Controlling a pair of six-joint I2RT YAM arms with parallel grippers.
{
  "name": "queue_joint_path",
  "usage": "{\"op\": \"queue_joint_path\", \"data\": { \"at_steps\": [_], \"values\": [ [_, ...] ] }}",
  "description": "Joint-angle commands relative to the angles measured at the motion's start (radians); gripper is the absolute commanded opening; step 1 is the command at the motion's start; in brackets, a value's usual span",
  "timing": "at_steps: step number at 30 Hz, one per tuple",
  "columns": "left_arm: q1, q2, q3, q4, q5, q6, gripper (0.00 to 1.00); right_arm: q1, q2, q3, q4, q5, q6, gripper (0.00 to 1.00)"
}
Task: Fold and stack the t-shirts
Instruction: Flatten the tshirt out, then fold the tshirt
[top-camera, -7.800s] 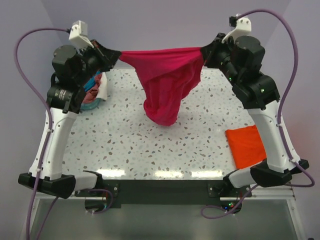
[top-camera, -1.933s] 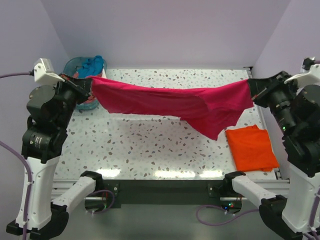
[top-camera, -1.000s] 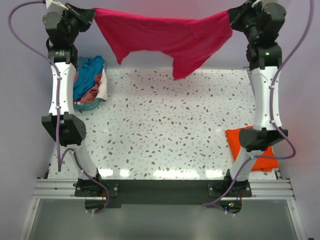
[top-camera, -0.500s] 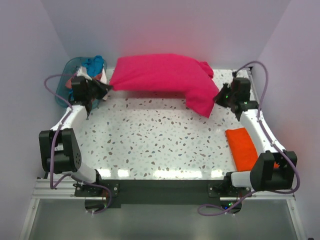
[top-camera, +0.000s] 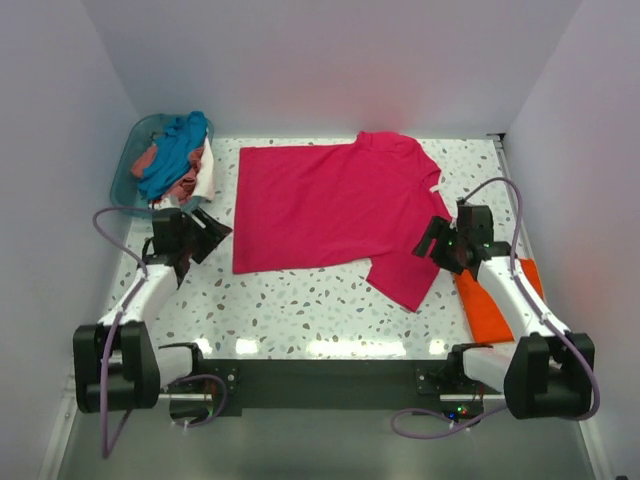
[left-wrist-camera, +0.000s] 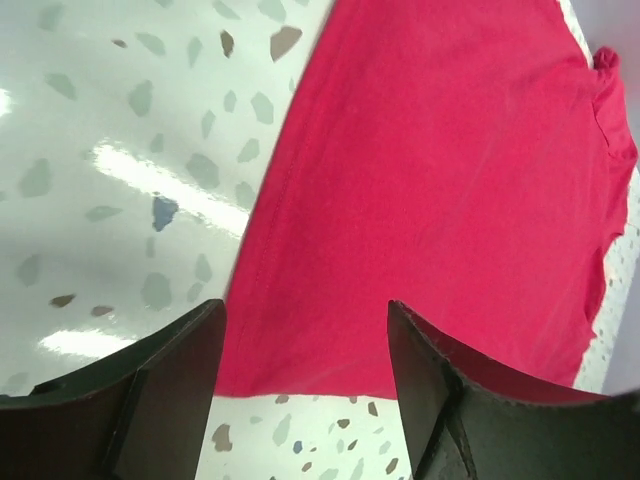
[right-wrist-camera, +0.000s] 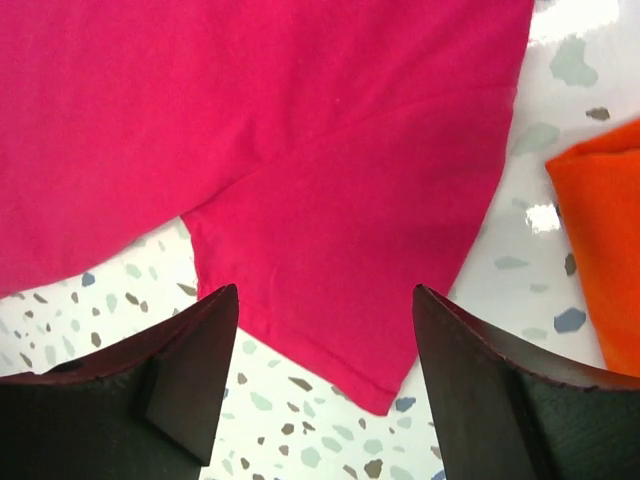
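The magenta-pink t-shirt (top-camera: 325, 205) lies spread flat on the speckled table, one sleeve pointing to the near right. My left gripper (top-camera: 212, 230) is open and empty just off the shirt's near left corner; the left wrist view shows that gripper (left-wrist-camera: 305, 312) over the shirt's hem (left-wrist-camera: 440, 200). My right gripper (top-camera: 430, 240) is open and empty over the near right sleeve, which shows in the right wrist view (right-wrist-camera: 350, 250) between that gripper's (right-wrist-camera: 325, 295) spread jaws. A folded orange t-shirt (top-camera: 490, 305) lies at the right edge, partly under my right arm.
The translucent teal basin (top-camera: 122, 170) stands at the far left corner and holds a teal t-shirt (top-camera: 175, 145), a salmon one (top-camera: 148, 160) and a white one (top-camera: 207, 172). The orange shirt (right-wrist-camera: 600, 230) lies just right of the magenta sleeve.
Both grippers have let go of the magenta shirt. It was held stretched out between them and now lies flat. Both arms have drawn back toward the near edge.
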Motion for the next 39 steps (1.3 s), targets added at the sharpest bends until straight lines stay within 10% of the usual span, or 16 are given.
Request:
{"op": "queue_joint_path", "data": {
  "at_steps": [1,10,39],
  "values": [
    [-0.005,-0.124,0.012,-0.194,-0.175,0.061,0.7,-0.001,-0.093,-0.047,-0.055,0.017,0.03,0.74],
    [-0.079,-0.245,-0.126,-0.226,-0.216,-0.003,0.53,0.004,-0.225,-0.186,-0.071,-0.016,0.11,0.68],
    [-0.198,-0.038,-0.152,-0.094,-0.27,-0.023,0.46,0.196,-0.242,-0.312,-0.093,0.134,0.251,0.57]
  ]
}}
